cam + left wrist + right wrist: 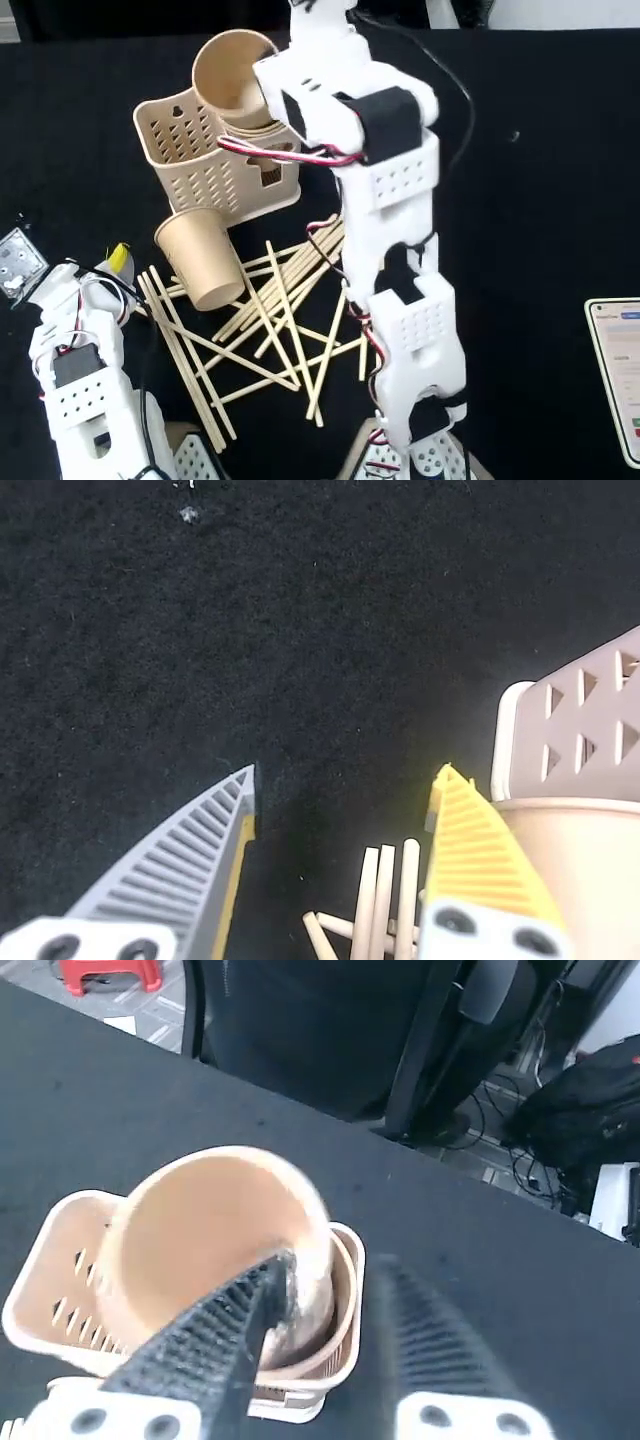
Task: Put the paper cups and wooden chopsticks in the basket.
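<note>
From above, the tan, perforated basket (190, 150) stood toward the far edge of the black tabletop (540, 200), left of its middle. I counted at least four plain tan paper cups. A tilted cup (228, 70) stuck out of the basket's top, and lower cups (265, 130) sat nested under it inside the basket. A fallen cup (203, 262) lay on its side on the tabletop, touching the basket's front wall. The pale wooden chopsticks (270, 320) lay criss-crossed toward the near edge between my arms. There were well over ten, too tangled for an exact count. My right arm (395, 200) stretched to the basket, and my left gripper (110, 262) sat near the left edge.

From my left wrist, that gripper's fingers were spread wide and held nothing. About five chopstick ends lay between them, and the fallen cup and basket were just beside the yellow finger.

From my right wrist, my right gripper (340, 1272) was spread too. One finger reached inside the tilted cup, and the other stood outside, apart from its wall.
</note>
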Controlling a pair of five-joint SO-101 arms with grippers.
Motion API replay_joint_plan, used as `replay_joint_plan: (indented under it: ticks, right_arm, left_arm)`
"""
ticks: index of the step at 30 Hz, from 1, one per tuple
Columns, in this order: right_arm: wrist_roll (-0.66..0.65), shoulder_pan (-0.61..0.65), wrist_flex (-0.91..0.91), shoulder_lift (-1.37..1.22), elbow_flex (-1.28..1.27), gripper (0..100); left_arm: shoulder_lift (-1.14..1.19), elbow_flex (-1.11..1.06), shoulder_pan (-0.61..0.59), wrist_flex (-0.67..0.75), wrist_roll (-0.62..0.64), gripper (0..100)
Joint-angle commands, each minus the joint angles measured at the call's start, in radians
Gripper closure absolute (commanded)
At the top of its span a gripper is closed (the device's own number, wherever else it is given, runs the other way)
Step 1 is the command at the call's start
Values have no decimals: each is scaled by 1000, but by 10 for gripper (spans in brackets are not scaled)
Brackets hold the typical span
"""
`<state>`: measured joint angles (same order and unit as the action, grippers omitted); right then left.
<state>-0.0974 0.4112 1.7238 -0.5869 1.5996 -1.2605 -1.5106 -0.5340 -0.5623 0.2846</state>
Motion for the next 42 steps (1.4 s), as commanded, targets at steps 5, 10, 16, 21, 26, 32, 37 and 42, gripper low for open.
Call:
replay_joint_plan:
  ticks: [5, 10, 16, 21, 26, 32, 37, 42]
  right_arm:
    - [8, 17, 43, 124, 28, 801]
    - [8, 77, 44, 318, -166, 806]
    - [-3, 239, 38, 621, -751, 804]
    - [-107, 311, -60, 826, -1228, 804]
    - [-118, 196, -275, 1007, -1664, 804]
    - [-86, -14, -566, 1107, -2101, 807]
    - [29, -57, -832, 1130, -2381, 807]
    - [94, -64, -1080, 1135, -2595, 807]
  left_arm:
    - [-12, 15, -4, 14, 5, 722]
    - [-12, 13, -8, 12, 5, 722]
    - [-12, 13, -4, 12, 5, 722]
    - [-12, 18, -8, 12, 5, 722]
    - [-5, 85, -10, -26, -52, 722]
    - [-2, 308, -2, -264, -129, 719]
    - [89, 392, 19, -270, -210, 718]
    - [396, 556, 88, -244, -288, 718]
